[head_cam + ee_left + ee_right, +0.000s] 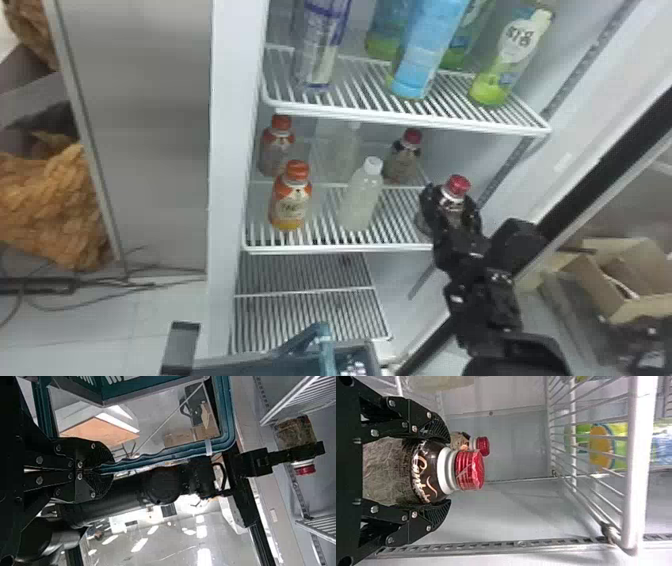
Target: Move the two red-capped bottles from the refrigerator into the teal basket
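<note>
The right jaws [452, 199] gripped one red-capped bottle [458, 185] beside the refrigerator's middle shelf [340, 248], where the other red-capped bottle [404, 162] stood farther back. The left jaws [97, 470] were clenched on the handle [158, 456] of the teal basket [250, 364].

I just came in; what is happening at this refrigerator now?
The robot's right hand holds a red-capped bottle at the front of a refrigerator shelf. The left hand grips the handle of the teal basket. The other red-capped bottle stands farther back on that shelf, so neither is in the basket yet.
</note>
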